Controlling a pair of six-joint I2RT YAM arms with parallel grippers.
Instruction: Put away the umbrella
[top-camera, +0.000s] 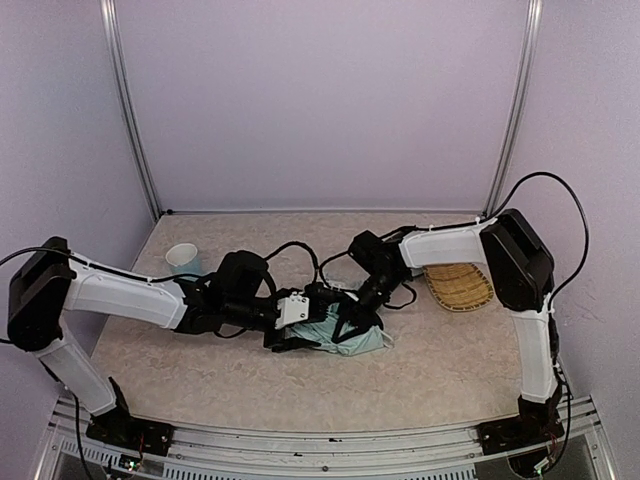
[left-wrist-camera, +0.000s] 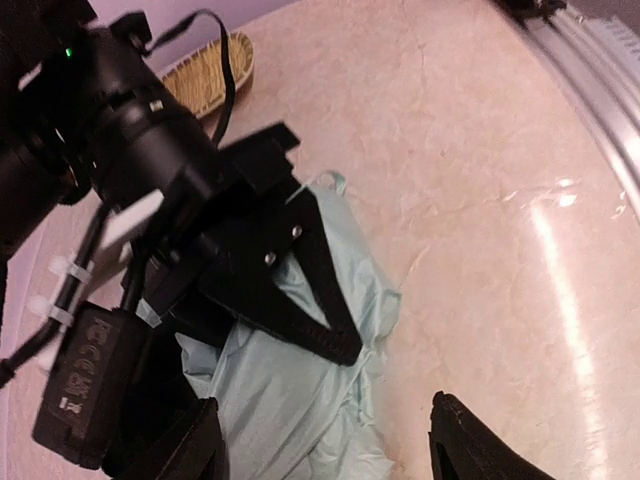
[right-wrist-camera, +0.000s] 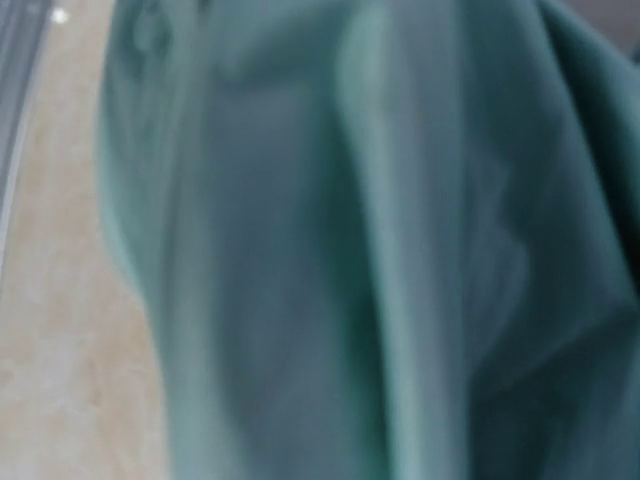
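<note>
Currently, 1 umbrella (top-camera: 366, 340) lies crumpled at mid table (top-camera: 440, 372): left gripper (left-wrist-camera: 325, 440) jaws spread wide, holding nothing, 1 finger beside the fabric; right gripper (left-wrist-camera: 338, 344) jaws apparently closed, pinching that mint fabric.

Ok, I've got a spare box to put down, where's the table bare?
Bare: the near strip of table in front of the umbrella, and the far strip along the back wall between the cup and woven tray. Crowded: the middle, where the left gripper and right gripper meet at the umbrella.
</note>
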